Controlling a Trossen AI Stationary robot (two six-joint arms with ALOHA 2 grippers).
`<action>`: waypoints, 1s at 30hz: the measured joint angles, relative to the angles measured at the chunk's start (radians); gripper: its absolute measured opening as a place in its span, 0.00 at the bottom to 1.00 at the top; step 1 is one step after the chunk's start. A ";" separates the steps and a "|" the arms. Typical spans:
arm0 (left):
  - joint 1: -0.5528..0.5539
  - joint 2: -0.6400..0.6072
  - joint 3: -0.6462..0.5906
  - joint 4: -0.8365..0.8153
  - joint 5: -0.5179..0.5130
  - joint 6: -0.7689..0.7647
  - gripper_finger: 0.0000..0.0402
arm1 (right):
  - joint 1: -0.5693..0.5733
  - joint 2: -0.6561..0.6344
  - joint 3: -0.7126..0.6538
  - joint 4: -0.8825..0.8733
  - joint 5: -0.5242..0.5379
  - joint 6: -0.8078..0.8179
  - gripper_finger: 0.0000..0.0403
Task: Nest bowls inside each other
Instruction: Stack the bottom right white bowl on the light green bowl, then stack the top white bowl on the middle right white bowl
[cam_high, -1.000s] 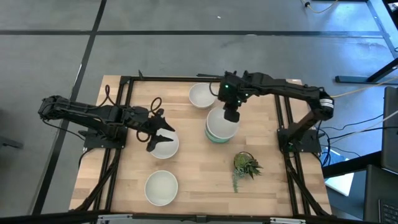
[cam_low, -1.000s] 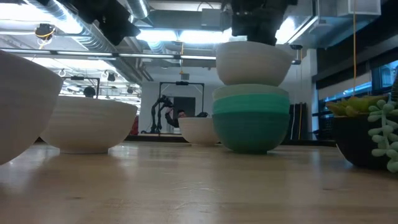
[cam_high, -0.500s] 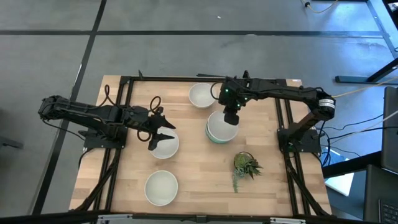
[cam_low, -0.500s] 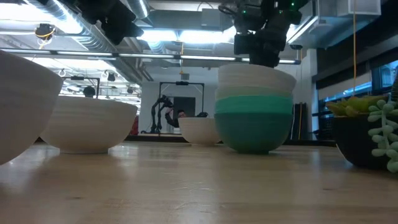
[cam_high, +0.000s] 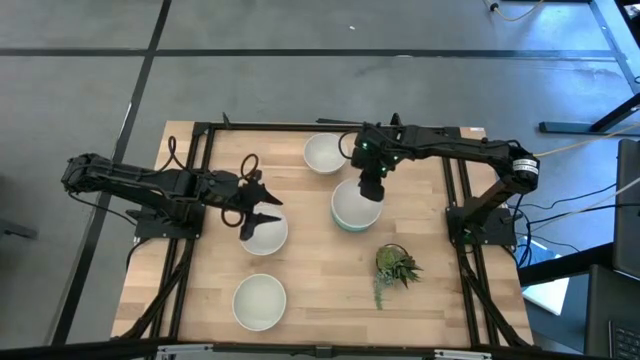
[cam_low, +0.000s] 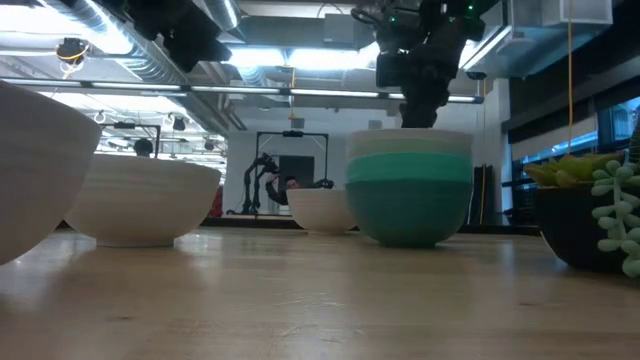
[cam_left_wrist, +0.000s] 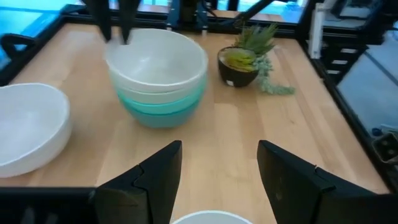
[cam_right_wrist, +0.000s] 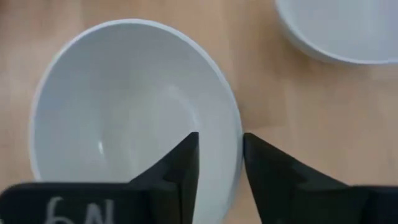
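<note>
A stack of nested bowls (cam_high: 352, 212) (cam_low: 408, 190) (cam_left_wrist: 158, 81), teal and mint below with a white one on top (cam_right_wrist: 124, 112), stands right of the table's middle. My right gripper (cam_high: 372, 190) (cam_right_wrist: 221, 155) is open above the stack's far rim, one finger inside the top bowl and one outside. My left gripper (cam_high: 262, 212) (cam_left_wrist: 217, 180) is open and hovers over the far rim of a single white bowl (cam_high: 265, 237) (cam_low: 145, 200). Two more white bowls rest on their bases: one far (cam_high: 325, 153) (cam_right_wrist: 348, 25), one near (cam_high: 259, 300). My right gripper comes from above, pointing down, and stands astride the top white bowl's far rim (cam_right_wrist: 235, 118), one finger on each side. Whether a finger touches the rim I cannot tell. The bowl sits level, nested in the stack.
A small spiky green plant in a dark pot (cam_high: 397, 265) (cam_low: 590, 210) (cam_left_wrist: 249, 56) stands near-right of the stack. Bare wood lies between the stack and the left bowls and along the near right edge. Black frame rails run along both table sides.
My right gripper has come down with the white bowl over the stack. The bowl, held clear above the stack a second ago, has sunk into it, the last bit while the gripper stayed at the same height. Only its rim now shows above the mint bowl.
</note>
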 joint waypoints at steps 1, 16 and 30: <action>0.000 0.000 0.000 0.000 -0.020 0.006 0.51 | 0.000 0.000 0.001 -0.001 -0.026 -0.011 0.33; 0.000 0.000 0.000 0.001 -0.134 0.079 0.51 | -0.053 -0.207 0.138 0.016 -0.015 -0.065 0.48; 0.037 0.008 0.000 0.053 -0.233 0.047 0.51 | -0.064 -0.669 -0.312 0.372 0.021 0.090 0.48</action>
